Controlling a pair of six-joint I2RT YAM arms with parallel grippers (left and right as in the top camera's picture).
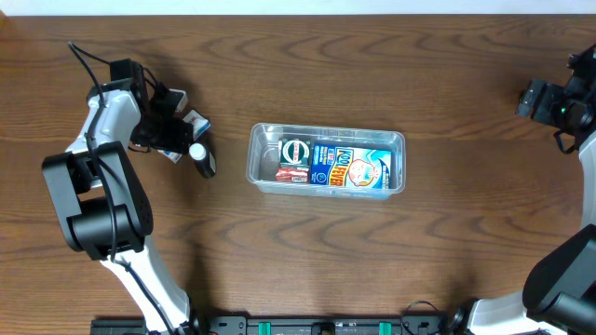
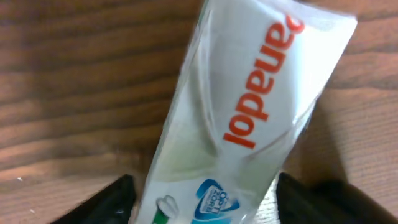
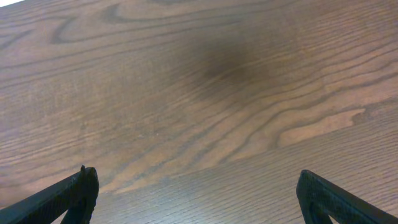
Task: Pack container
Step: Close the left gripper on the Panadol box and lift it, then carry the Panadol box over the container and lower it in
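The clear plastic container (image 1: pixel 253 158) sits at the table's middle. It holds a blue and white packet (image 1: pixel 356 169), a green and white item (image 1: pixel 296 151) and a red item (image 1: pixel 291 173). My left gripper (image 1: pixel 182 128) is at the far left, low over a white packet printed "Panadol" (image 2: pixel 249 106). Its fingers (image 2: pixel 205 202) straddle the packet's lower end with a thin gap on each side. My right gripper (image 1: pixel 533 99) is at the far right; its fingers (image 3: pixel 196 196) are wide open and empty over bare wood.
A small dark bottle with a white cap (image 1: pixel 202 160) lies on the table just in front of the left gripper, between it and the container. Black cables (image 1: pixel 84 60) trail behind the left arm.
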